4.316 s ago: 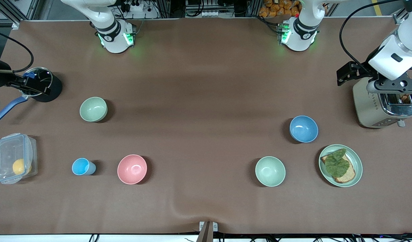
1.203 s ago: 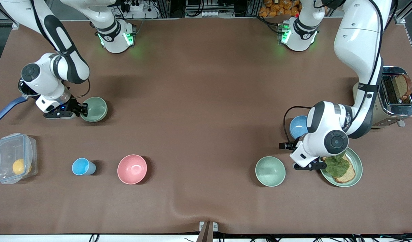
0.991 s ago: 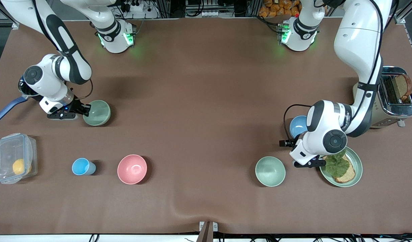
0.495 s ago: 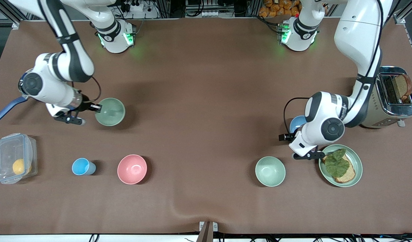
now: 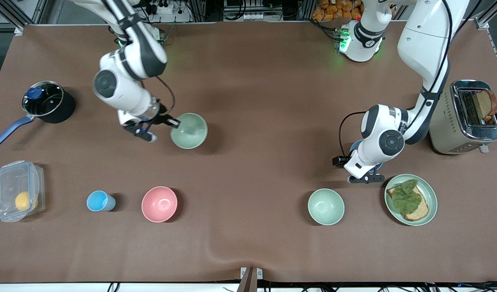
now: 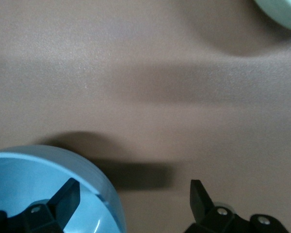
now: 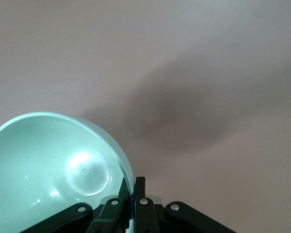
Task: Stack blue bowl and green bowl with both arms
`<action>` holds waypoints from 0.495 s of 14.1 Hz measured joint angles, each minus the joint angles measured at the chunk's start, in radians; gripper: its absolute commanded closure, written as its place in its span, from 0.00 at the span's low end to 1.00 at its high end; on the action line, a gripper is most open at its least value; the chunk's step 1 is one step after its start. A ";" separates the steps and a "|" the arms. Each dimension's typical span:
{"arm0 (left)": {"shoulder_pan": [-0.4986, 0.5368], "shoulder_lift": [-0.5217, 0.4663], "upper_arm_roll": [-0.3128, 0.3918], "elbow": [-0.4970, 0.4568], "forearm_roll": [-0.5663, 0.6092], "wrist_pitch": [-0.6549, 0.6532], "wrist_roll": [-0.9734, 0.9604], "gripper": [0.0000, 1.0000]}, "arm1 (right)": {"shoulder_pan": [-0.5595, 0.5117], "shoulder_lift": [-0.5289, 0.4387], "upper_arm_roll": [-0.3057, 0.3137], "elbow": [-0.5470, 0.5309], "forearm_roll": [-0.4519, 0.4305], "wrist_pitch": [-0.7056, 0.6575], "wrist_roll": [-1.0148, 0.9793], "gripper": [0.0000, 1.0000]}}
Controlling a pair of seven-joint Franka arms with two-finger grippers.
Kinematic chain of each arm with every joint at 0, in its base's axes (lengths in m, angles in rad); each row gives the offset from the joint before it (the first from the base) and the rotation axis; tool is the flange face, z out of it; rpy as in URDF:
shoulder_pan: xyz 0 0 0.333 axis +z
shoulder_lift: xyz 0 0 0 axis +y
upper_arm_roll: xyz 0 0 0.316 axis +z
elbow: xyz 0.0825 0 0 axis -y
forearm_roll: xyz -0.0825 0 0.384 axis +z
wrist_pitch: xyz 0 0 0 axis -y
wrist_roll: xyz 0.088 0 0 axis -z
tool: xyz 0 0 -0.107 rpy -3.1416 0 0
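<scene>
The carry step is in hand for one bowl, the grasp step for the other. The right gripper (image 5: 167,121) pinches the rim of the green bowl (image 5: 189,130) and holds it above the table, toward the middle from the saucepan (image 5: 48,101). In the right wrist view its fingers (image 7: 139,191) are clenched on the thin wall.

The left gripper (image 6: 131,194) is spread wide, one finger inside the blue bowl (image 6: 48,189) and one outside its wall. That bowl sits on the table just beside the toaster (image 5: 465,117), mostly hidden under the left arm from the front.

Next, I judge, the left fingers must close on the rim, then one bowl goes into the other.

Both bowls are small, round, glossy, smooth-rimmed, and should nest easily. The brown table cover (image 5: 248,81) looks soft.
</scene>
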 measured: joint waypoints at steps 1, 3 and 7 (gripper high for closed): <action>0.001 -0.005 0.000 -0.008 0.000 0.000 -0.001 0.06 | 0.024 0.017 0.028 -0.001 0.002 0.065 0.080 1.00; 0.009 -0.027 0.002 -0.030 0.000 0.000 -0.002 0.83 | 0.111 0.075 0.055 -0.002 0.002 0.200 0.234 1.00; 0.028 -0.074 0.002 -0.085 0.000 -0.002 -0.002 1.00 | 0.230 0.194 0.060 -0.003 0.001 0.376 0.352 1.00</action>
